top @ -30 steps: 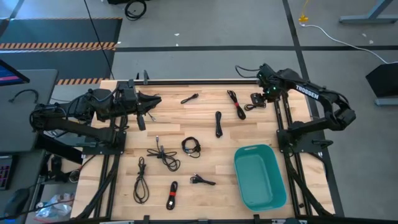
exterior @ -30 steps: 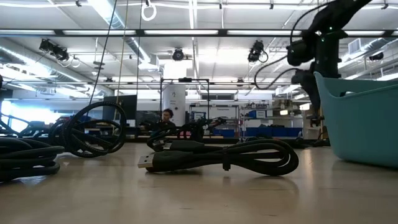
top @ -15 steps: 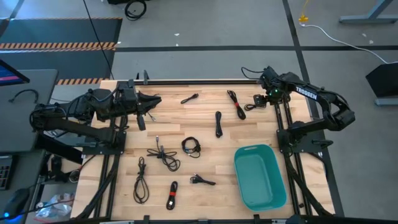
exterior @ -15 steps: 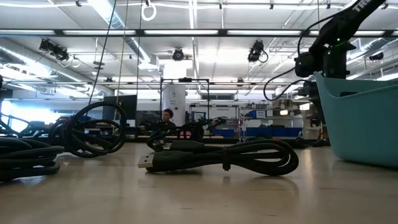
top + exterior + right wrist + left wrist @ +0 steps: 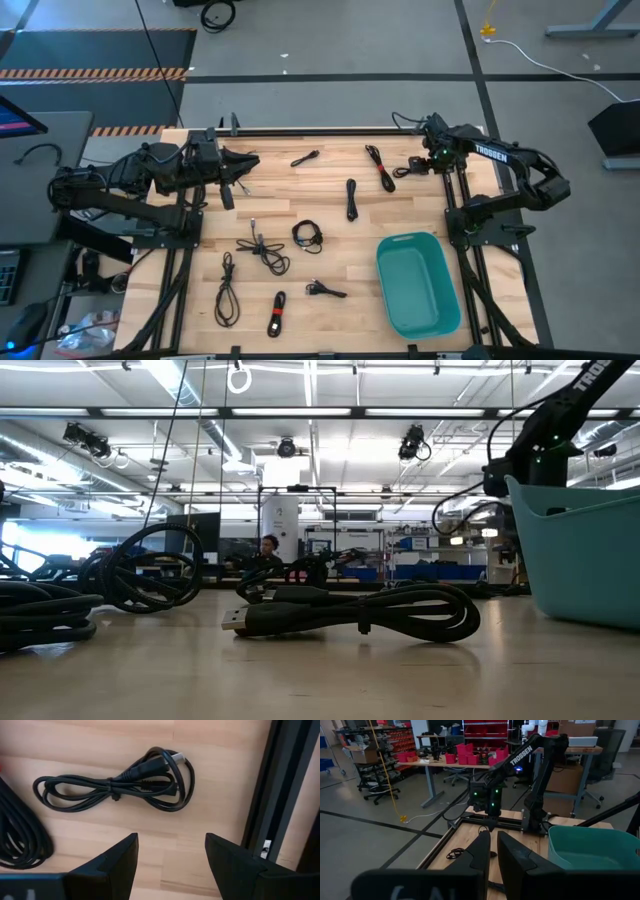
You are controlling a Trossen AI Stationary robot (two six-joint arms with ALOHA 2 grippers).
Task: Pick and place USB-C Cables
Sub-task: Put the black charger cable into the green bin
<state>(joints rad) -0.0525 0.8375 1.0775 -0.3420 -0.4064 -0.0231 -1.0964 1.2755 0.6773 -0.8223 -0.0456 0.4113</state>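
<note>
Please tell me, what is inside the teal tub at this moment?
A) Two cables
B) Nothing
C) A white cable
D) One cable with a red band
B: in the high view the teal tub shows only its bare teal floor, and the black cables, such as the one mid-table, lie on the wood.

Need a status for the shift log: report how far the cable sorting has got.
Done: nothing; the teal tub holds no cables. In hand: the right gripper hovers open over a USB-C cable by the table's far right corner. Left: every cable on the table; the left gripper waits shut.
</note>
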